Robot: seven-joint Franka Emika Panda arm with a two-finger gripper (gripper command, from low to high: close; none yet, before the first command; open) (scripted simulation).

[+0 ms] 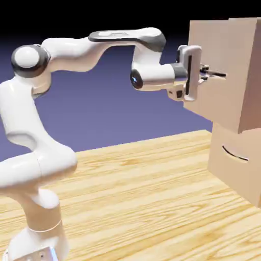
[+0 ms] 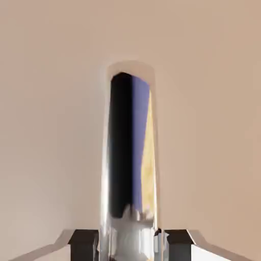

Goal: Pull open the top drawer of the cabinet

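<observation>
The cabinet (image 1: 249, 153) stands at the right of the exterior view. Its top drawer (image 1: 219, 99) juts out toward the arm, well past the lower drawer's front (image 1: 232, 171). My gripper (image 1: 205, 73) reaches level against the top drawer's front, shut on its thin dark handle (image 1: 219, 74). In the hand view the handle (image 2: 130, 163) is a shiny upright bar running up from between my two fingertips (image 2: 84, 243), with the plain beige drawer front (image 2: 46, 112) filling everything behind it.
The lower drawer carries its own thin curved handle (image 1: 234, 154) below my hand. The wooden table (image 1: 142, 193) spreads between the robot base (image 1: 38, 239) and the cabinet.
</observation>
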